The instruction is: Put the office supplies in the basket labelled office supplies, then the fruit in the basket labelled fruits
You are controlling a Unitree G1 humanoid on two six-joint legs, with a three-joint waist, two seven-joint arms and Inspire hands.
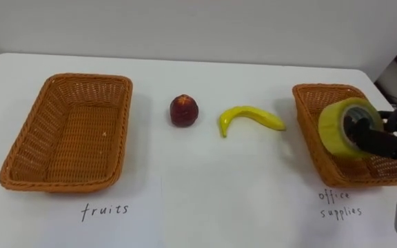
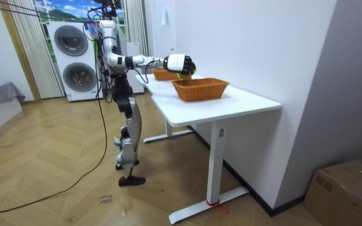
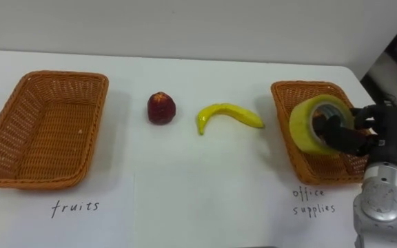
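The yellow tape roll [image 1: 336, 131] sat in the grip of the right hand [image 1: 390, 138], whose dark fingers [image 1: 361, 136] were hooked through the roll's open core and clenched on its rim. The roll stood tilted on edge with its hole facing about 4 o'clock. It was over the 9 o'clock half of the right-hand wicker basket [image 1: 324, 88]; whether it touched the basket's floor could not be told. Below that basket, at its 6 o'clock, handwriting on the white table [image 1: 205, 200] read "office supplies" [image 1: 340, 204]. Far across at 9 o'clock, a second handwritten label read "fruits" [image 1: 105, 209], just under the left-hand wicker basket [image 1: 81, 78], whose woven floor showed from wall to wall. Between the baskets lay a dark red round fruit [image 1: 184, 110] and, just to its 3 o'clock and apart from it, a banana [image 1: 248, 117]. The banana was curved with its ends pointing toward 6 o'clock, and its far tip was near the right-hand basket's wall without touching it. In the room view the robot stood at the table's long side with its right arm stretched out level over the tabletop and two stacked washing machines [image 2: 71, 59] behind it.
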